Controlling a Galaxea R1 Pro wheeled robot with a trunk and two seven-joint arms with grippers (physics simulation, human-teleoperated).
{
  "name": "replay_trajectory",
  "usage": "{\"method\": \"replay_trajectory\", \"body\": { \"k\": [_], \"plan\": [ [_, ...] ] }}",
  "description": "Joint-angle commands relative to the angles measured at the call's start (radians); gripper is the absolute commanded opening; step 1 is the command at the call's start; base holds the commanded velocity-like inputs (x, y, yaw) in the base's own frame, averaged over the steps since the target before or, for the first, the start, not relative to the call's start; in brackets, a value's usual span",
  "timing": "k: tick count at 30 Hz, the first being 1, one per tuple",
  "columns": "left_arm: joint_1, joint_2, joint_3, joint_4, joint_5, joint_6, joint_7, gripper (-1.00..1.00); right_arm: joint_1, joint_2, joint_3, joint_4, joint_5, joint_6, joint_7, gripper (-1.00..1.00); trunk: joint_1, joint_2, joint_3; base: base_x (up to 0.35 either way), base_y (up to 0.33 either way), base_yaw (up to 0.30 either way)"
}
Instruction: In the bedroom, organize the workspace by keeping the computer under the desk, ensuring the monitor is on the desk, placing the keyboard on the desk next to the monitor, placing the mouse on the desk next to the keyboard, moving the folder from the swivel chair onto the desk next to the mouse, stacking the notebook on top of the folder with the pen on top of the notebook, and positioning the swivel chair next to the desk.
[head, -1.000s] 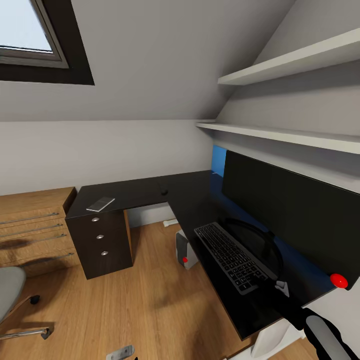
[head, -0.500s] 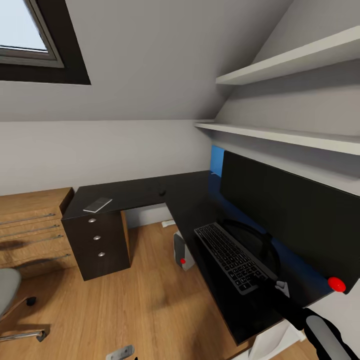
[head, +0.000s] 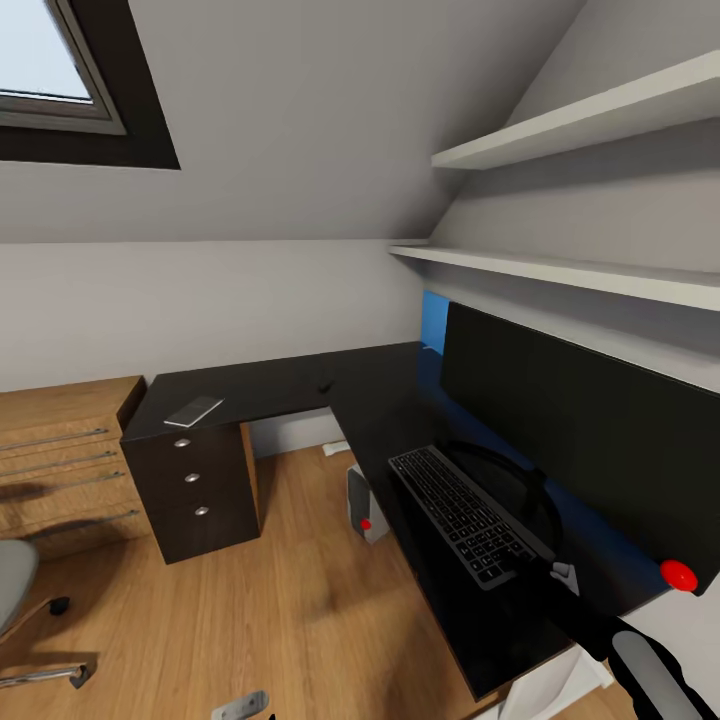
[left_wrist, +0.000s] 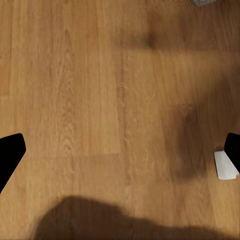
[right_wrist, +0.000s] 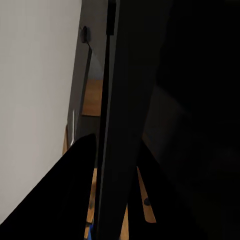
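Bedroom workspace, listed from the left of the head view.

Swivel chair (head: 18, 600): grey seat and part of the chrome base at the frame edge, on the wood floor, well apart from the desk. Judged not yet positioned.

Light-wood drawer chest (head: 65, 460): against the wall, just beside the desk's black drawer unit (head: 195, 485).

Notebook (head: 194, 410): thin grey booklet lying flat on the desk (head: 290, 385) above the drawer unit. No folder beneath it; stacking is judged outstanding.

Mouse (head: 325, 384): small dark item near the desk's inner corner, well apart from the keyboard; identity uncertain.

Computer (head: 363, 505): pale tower on the floor under the desk edge. Done.

Keyboard (head: 468, 515): held in the right gripper above the desk, directly before the monitor (head: 580, 430). Only the monitor is judged placed.

Left gripper (left_wrist: 120, 155): black fingertips spread wide over bare floor, holding nothing.

Right arm (head: 640, 665): reaches to the keyboard's near end, which its pincer grips.
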Motion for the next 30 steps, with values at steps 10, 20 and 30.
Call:
{"method": "replay_trajectory", "body": {
  "k": [10, 20, 30],
  "plan": [
    [-0.001, -0.001, 0.003, 0.000, 0.007, -0.003, 0.001, 1.00, -0.001, 0.001, -0.002, 0.002, -0.006, 0.007, -0.010, -1.00, 0.000, -0.001, -0.001, 0.151, 0.000, 0.000],
    [-0.001, -0.001, 0.006, 0.000, 0.009, -0.003, 0.002, 1.00, -0.001, 0.002, -0.002, 0.006, -0.006, 0.007, -0.011, -1.00, 0.000, -0.001, -0.001, 0.036, 0.000, 0.000],
    [-0.001, -0.004, 0.005, 0.000, 0.008, -0.003, 0.002, 1.00, -0.001, 0.002, -0.002, 0.006, -0.006, 0.007, -0.011, -1.00, 0.027, -0.050, -0.023, 0.001, 0.000, 0.000]
  ]
}}
